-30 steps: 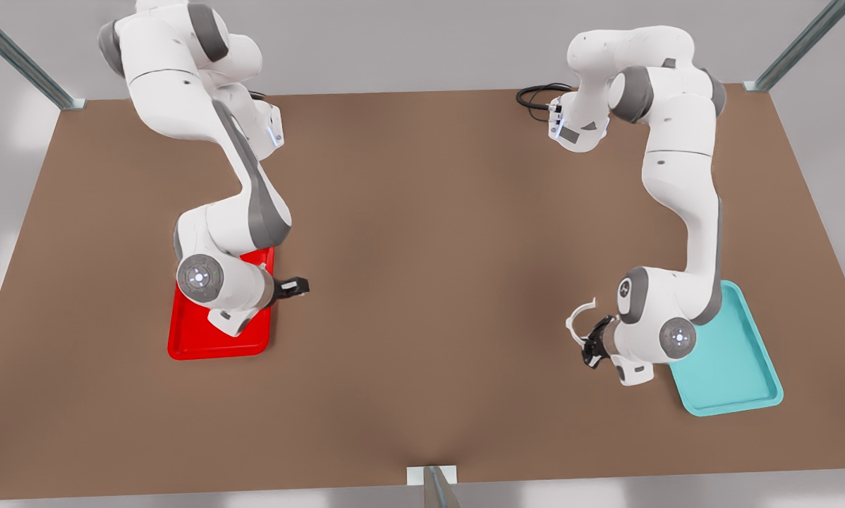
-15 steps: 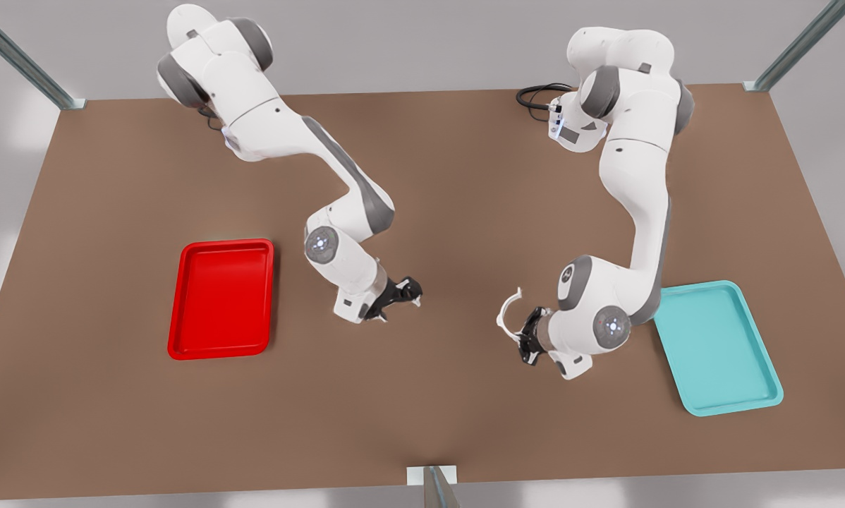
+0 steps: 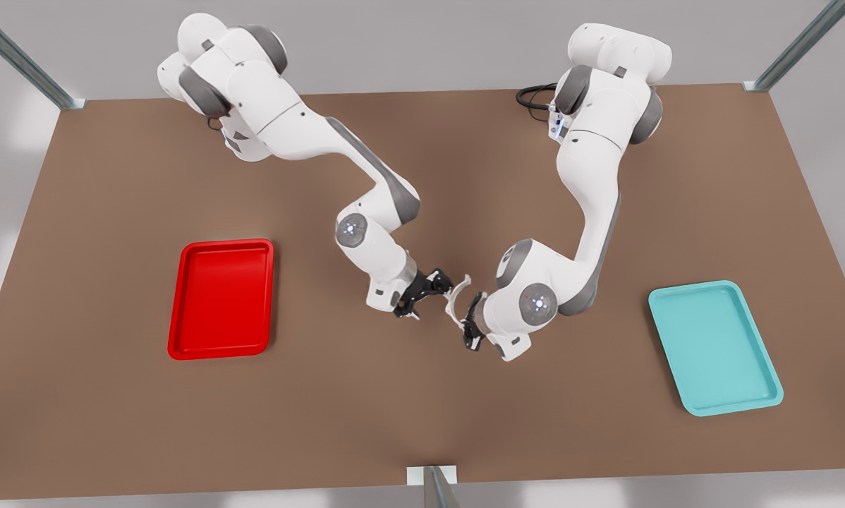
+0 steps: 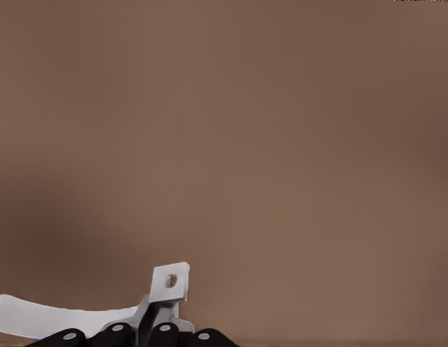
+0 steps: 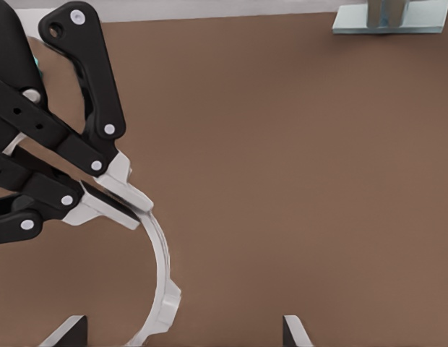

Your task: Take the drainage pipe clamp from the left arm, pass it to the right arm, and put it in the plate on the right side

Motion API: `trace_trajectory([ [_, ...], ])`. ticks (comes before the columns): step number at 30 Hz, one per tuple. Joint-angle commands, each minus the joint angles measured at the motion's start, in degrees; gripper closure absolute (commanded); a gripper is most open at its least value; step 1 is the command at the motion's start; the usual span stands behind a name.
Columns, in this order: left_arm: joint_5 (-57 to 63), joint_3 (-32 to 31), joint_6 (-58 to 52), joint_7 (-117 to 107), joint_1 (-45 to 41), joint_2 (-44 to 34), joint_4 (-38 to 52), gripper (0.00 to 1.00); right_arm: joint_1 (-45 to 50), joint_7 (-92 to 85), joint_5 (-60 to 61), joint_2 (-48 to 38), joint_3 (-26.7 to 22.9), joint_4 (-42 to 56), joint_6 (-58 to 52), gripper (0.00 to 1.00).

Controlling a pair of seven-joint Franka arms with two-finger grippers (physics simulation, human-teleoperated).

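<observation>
Brown table (image 3: pixel 422 395), handover about to happen mid-table.

My left gripper (image 3: pixel 472 326) grips the clamp (image 3: pixel 456 302); my right gripper (image 3: pixel 422 293) waits spread just beside it. Next I judge I must close on the free end. The clamp's far tab is cut off in the wrist views; the red tray (image 3: pixel 183 296) lies well apart.

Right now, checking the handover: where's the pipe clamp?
Front view, mid-table: the pipe clamp is held by the left tool, beside the right tool.
</observation>
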Motion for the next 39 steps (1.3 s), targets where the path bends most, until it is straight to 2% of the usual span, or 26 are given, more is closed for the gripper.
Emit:
trace_trajectory([
  [1, 0.00, -0.01, 0.33, -10.13, -0.02, -0.09, 0.05, 0.79, 0.41, -0.57, 0.09, 0.94, 0.04, 0.69, 1.91, 0.00],
  [13, -0.08, -0.01, 0.16, -11.71, -0.37, -0.18, 0.49, 0.79, 1.81, 0.22, 0.27, 9.73, 0.66, 10.01, 2.00, 0.00],
  [22, -0.35, 0.16, -0.11, -11.88, -0.37, -0.18, 0.92, 0.79, 1.81, -0.66, -0.08, 11.66, 0.66, 10.01, 3.05, 0.01],
  [23, -0.35, 0.16, -0.11, -12.06, -0.37, -0.18, 0.92, 0.79, 1.81, -0.84, -0.08, 11.66, 0.66, 10.09, 3.14, 0.16],
  [24, -0.35, 0.16, -0.11, -12.24, -0.37, -0.18, 0.92, 0.79, 1.73, -2.42, 0.00, 11.75, 0.66, 10.27, 3.14, 0.57],
  [25, -0.35, 0.16, -0.02, -12.24, -0.37, -0.18, 0.92, 0.79, 1.73, -2.42, 0.00, 11.75, 0.66, 10.27, 3.05, 0.79],
  [29, -0.79, 0.25, 0.07, -12.23, -0.20, -0.35, 0.92, 0.79, 1.64, -2.33, 0.27, 11.57, 0.66, 11.33, 2.97, 0.79],
  [30, -0.79, 0.42, -0.11, -13.02, -0.02, -0.35, 0.92, 0.00, 1.55, -2.25, 0.36, 11.57, 0.66, 11.94, 2.79, 0.79],
  [39, -4.83, 0.95, -1.43, -13.20, 0.24, -1.32, 1.98, 0.00, 1.55, -2.16, 0.44, 11.66, 0.66, 12.47, 2.70, 0.79],
])
